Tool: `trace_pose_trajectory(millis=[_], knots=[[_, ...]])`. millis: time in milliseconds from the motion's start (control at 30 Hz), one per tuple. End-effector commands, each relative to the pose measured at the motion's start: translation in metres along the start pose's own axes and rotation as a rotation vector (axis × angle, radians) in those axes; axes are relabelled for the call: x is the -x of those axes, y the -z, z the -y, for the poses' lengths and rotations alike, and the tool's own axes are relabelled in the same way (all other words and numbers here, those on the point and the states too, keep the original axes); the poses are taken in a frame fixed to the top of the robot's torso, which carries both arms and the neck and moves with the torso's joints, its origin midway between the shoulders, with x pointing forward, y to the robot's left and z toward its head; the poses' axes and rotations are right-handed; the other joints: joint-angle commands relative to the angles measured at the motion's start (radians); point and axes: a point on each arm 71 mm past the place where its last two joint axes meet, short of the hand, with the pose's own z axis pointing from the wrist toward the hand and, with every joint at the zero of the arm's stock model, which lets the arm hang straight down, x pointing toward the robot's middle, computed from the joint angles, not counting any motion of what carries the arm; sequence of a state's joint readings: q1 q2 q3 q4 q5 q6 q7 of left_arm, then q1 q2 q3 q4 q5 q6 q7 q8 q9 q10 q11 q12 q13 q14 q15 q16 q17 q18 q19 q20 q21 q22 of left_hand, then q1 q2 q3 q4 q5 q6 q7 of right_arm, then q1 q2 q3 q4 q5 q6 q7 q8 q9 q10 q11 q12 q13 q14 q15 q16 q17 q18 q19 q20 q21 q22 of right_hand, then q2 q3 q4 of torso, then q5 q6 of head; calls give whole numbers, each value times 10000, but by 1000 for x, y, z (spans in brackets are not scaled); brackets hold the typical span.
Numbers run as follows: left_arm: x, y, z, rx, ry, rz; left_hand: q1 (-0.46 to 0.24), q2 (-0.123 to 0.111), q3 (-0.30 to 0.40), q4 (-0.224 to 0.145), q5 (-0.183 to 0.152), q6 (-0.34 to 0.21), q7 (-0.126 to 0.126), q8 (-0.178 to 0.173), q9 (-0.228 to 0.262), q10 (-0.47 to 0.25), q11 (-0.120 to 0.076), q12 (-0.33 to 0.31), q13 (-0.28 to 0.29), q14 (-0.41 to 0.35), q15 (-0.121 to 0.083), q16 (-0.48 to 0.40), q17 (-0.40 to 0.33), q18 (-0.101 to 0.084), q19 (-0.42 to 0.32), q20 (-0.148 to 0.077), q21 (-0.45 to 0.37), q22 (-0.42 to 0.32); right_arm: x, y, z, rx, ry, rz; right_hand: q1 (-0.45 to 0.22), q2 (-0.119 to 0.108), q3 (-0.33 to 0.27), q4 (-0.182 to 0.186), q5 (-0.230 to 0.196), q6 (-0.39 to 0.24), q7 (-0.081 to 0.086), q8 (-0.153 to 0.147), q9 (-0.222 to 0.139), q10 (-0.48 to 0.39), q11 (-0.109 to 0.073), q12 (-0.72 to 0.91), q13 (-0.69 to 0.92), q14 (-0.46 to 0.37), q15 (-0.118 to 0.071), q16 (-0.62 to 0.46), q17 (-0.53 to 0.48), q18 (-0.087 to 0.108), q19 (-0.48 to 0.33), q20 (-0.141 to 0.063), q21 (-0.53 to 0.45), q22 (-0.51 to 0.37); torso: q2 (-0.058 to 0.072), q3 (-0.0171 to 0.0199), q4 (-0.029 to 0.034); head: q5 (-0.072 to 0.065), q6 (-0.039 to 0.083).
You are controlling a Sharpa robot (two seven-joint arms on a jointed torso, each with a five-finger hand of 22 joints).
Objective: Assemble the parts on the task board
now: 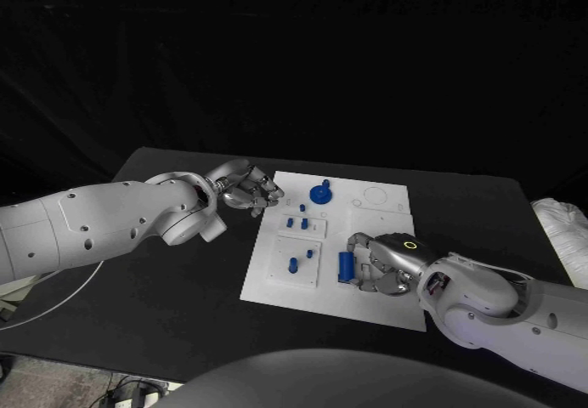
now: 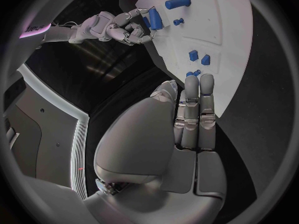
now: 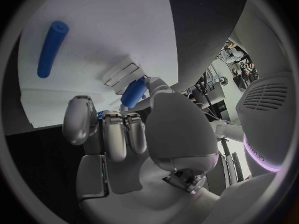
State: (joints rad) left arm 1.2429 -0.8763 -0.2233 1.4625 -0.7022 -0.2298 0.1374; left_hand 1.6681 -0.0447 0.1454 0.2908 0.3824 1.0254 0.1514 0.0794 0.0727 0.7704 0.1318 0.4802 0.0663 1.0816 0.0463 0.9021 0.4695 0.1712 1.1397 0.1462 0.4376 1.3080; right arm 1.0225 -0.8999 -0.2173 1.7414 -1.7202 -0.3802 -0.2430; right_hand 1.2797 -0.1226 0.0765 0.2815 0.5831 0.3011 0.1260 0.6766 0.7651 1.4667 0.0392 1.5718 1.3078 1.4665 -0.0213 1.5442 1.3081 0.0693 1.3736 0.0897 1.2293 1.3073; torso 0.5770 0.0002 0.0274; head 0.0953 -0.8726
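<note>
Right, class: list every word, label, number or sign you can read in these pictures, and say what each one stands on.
None can be read.
The task board is plain white: outlines only, no lettering.
The blue parts carry no marks.
The right hand bears a glowing ring, a light and not a sign.
The left hand shows no label.

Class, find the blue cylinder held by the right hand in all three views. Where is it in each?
Head view: the cylinder is in the right hand, over the board's near right part.
Left wrist view: it is in that hand, at the board's far edge.
Right wrist view: it sits between thumb and fingers.
Shared landmark: the white board.
</note>
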Motion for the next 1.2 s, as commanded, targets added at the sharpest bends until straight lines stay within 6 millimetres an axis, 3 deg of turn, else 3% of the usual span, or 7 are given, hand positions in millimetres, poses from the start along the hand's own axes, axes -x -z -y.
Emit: trace_pose_trajectory(millis=[33,300,533,833,1200], knots=[[-2,-1,1,-25,19,-105,76,24,55,11,46,62,3,65,17,76,-27,-57,-16,-32,-1,44,-15,49,-57,-18,-18,270,-1,0,-1,105,-120,-101,-222,6,31,44,60,117,-6,66,-102,1041,-77,-10,2630,839,-68,24,2194,105,44,-62,38,1582,8,-2,8,-11,0],[-2,-1,1,11,22,-130,76,24,55,11,46,62,3,65,17,76,-27,-57,-16,-32,-1,44,-15,49,-57,-18,-18,270,-2,-1,-1,76,-260,-224,-453,93,64,23,167,297,-55,121,-337,1041,-121,-10,2630,866,-104,56,2247,90,89,-97,99,1603,4,3,10,3,0],[-2,-1,0,44,18,-125,64,27,60,14,53,59,8,63,16,81,-21,-62,-16,-35,4,46,-20,48,-60,-14,-21,270,-1,0,0,109,-376,-14,-802,168,148,49,617,607,-107,141,-730,1041,-169,-10,2630,876,-147,68,2265,83,114,-141,123,1612,3,8,2,35,0],[-1,0,-1,79,18,-96,47,31,66,17,60,48,14,58,14,85,-14,-68,-16,-38,11,49,-26,47,-66,-10,-31,268,5,4,2,280,-734,714,-1488,308,458,71,1628,1332,-153,139,-1365,1041,-213,-10,2630,956,-189,163,2433,30,266,-182,359,1685,10,8,-4,67,0],[-1,0,-2,117,26,-122,15,36,77,20,69,22,26,45,8,92,-6,-79,-16,-43,22,54,-36,45,-73,-3,-37,267,5,6,3,379,-906,671,-1477,303,837,46,2089,1581,-92,-21,-1746,1041,-164,-10,2630,959,-154,168,2439,22,279,-165,390,1692,6,5,2,52,0]])
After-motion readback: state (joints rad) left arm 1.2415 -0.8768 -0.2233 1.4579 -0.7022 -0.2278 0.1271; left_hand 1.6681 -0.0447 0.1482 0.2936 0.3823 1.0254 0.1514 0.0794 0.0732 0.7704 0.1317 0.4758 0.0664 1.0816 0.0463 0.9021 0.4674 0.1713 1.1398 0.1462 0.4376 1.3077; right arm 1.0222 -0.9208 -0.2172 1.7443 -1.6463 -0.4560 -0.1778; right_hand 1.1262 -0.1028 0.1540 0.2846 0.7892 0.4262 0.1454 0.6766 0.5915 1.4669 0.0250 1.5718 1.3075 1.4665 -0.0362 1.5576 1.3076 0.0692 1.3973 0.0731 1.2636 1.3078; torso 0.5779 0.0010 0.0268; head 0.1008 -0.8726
